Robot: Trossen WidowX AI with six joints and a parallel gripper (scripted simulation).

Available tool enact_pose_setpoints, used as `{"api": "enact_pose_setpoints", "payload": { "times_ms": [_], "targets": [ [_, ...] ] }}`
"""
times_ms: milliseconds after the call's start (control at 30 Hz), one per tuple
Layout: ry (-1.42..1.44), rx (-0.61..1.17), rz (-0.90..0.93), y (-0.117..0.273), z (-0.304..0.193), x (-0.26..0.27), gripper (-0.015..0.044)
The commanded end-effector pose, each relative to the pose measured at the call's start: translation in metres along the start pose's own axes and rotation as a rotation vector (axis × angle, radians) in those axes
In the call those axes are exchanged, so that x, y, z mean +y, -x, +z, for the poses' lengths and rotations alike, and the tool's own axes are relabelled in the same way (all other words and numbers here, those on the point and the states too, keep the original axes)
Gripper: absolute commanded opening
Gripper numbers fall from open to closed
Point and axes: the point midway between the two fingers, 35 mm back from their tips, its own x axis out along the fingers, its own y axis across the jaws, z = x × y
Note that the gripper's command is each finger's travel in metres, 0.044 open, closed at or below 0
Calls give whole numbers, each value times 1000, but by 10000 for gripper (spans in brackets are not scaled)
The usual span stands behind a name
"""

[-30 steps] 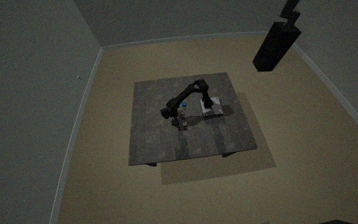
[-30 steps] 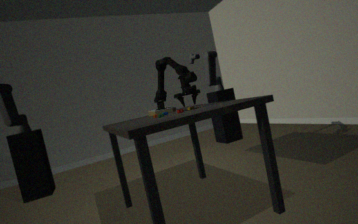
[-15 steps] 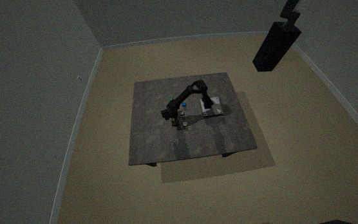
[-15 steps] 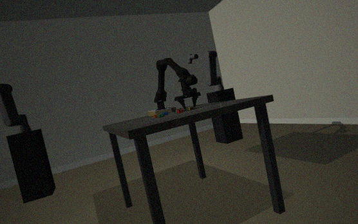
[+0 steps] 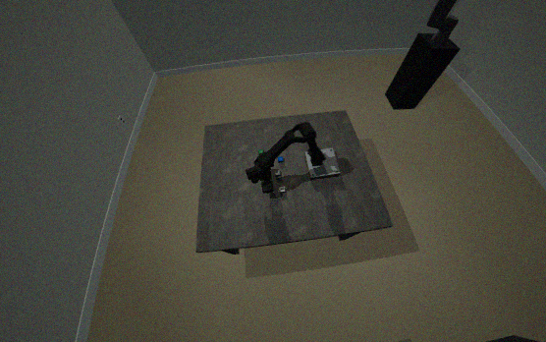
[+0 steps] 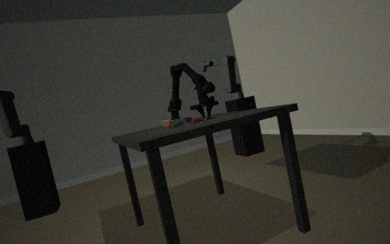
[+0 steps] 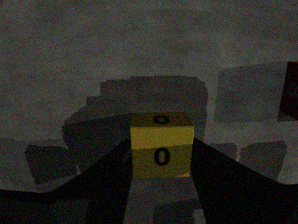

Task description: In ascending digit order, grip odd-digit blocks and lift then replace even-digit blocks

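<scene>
In the wrist view, the gripper [image 5: 268, 185] [image 6: 207, 117] [image 7: 160, 145] is clamped on the yellow block [image 6: 207, 118] [image 7: 162, 152], one dark finger against each side. The block, marked 0 on two visible faces, sits at the tabletop [image 5: 231, 216] [image 6: 294, 106] [image 7: 50, 40]. That surface is mottled grey, crossed by blocky shadows. A red block [image 6: 196, 120] [image 7: 289, 92] is cut by the right edge of the wrist picture, its digit too dark to read; table surface separates it from the fingers.

Two white blocks, one [image 5: 278, 173] beside the gripper's dark bar and another [image 5: 282, 190] near it, have digits too small to make out. Farther off are a blue block [image 5: 281, 159] [image 6: 180, 123], a green block [image 5: 261, 152] [image 6: 175, 125] and, in the exterior view, an orange block [image 6: 169, 127]. The black arm [image 5: 287, 140] [image 6: 175, 84] arches over from its pale base plate [image 5: 336, 172] [image 6: 164, 123], hiding part of the group from above. Grey tabletop stretches from the gripper to the table's straight edges, well apart from it.

Beyond lie a tan floor [image 5: 162, 295] [image 6: 196, 217], black pedestals [image 5: 422, 74] [image 6: 33, 175] carrying arms, one arm cropped by the frame, and dim grey walls [image 5: 64, 74] [image 6: 88, 70] with pale skirting.
</scene>
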Motion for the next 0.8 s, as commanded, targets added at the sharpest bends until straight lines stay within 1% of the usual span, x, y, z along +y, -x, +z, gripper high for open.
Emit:
{"api": "enact_pose_setpoints", "payload": {
  "times_ms": [0, 233, 500, 767],
  "targets": [
    [-4, -2, -5, 0, 0, -1, 120],
    [-4, -2, -5, 0, 0, -1, 120],
    [-4, -2, -5, 13, 0, -1, 120],
    [-4, -2, -5, 15, 0, -1, 120]
  ]
}}
